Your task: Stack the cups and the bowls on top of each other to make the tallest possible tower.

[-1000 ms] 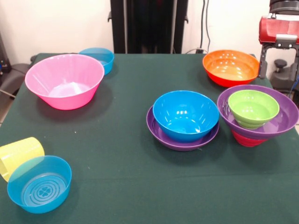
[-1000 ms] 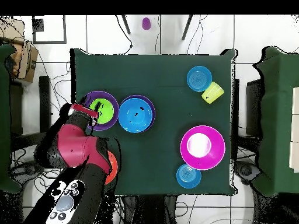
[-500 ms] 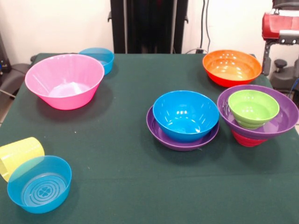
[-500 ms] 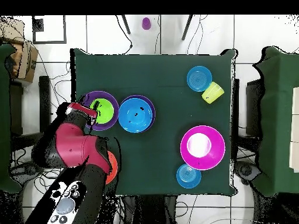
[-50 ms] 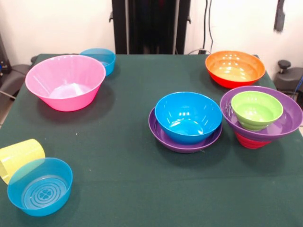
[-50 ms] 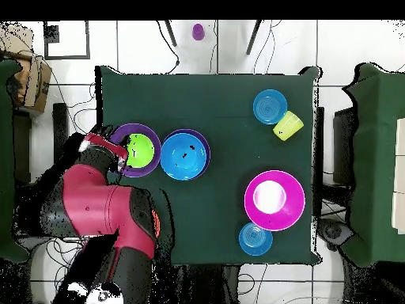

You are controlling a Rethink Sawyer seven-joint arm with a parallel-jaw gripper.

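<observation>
At the right in the front view, a green bowl sits in a wide purple bowl, which rests on an upright red bowl. Beside this stack, a blue bowl sits in a second purple bowl. An orange bowl stands behind them. The large pink bowl is at the left, with a translucent blue bowl behind it. A ribbed yellow cup lies on its side against another translucent blue bowl. In the overhead view my gripper hangs at the edge of the green bowl's stack.
The red arm covers the table corner near the base and most of the orange bowl. A purple cup stands off the table, beyond its far edge. Chairs stand at both sides of the table.
The gripper has risen almost out of the front view at the top right. In the overhead view the arm has risen but stays by the table's left edge. No bowl or cup has moved.
</observation>
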